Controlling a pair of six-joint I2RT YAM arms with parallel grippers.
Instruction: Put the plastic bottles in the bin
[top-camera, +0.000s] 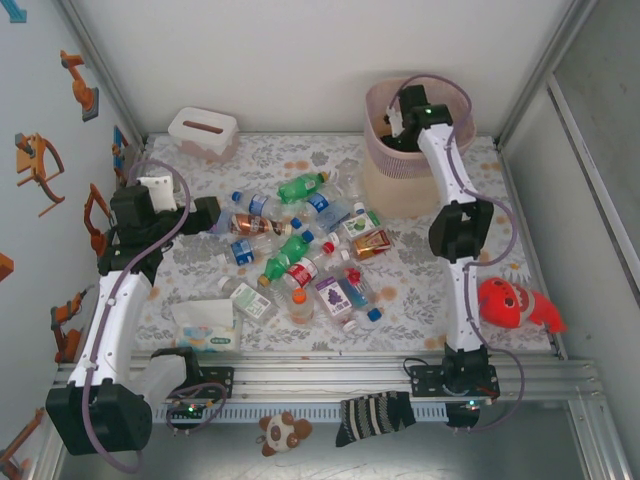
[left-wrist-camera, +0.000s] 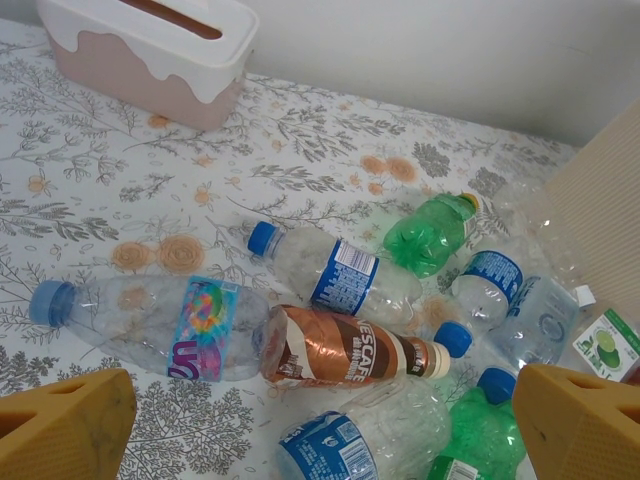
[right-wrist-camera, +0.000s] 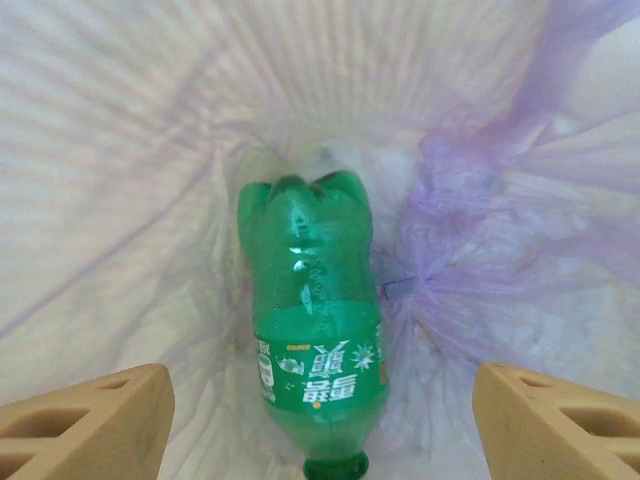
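The floral counter (top-camera: 415, 285) carried the bottles, the bin and the tissues. At its far right stood the bin (top-camera: 385, 190), lined with a translucent purple liner (top-camera: 372, 100). The right arm reached over the bin's mouth, and the right hand (top-camera: 403, 120) pointed down into it. From the right wrist we saw that hand (right-wrist-camera: 320, 390) spread wide and gripping nothing. Below it a green Sprite bottle (right-wrist-camera: 310, 320) lay on the liner (right-wrist-camera: 150, 150), between the two fingers and apart from both.

The other plastic bottles (top-camera: 300, 255) lay in a loose heap on the middle of the counter, outside the bin. The left hand (top-camera: 205, 212) hung well above the heap's left edge. From the left wrist, this hand (left-wrist-camera: 320, 440) was also fully spread and empty.

A white tissue box (top-camera: 203, 132) sat at the far left and a soft tissue pack (top-camera: 207, 325) near the front. Just ahead of the left hand, a brown Nescafe bottle (left-wrist-camera: 345, 350) lay against a clear bottle with a rainbow label (left-wrist-camera: 160, 325).
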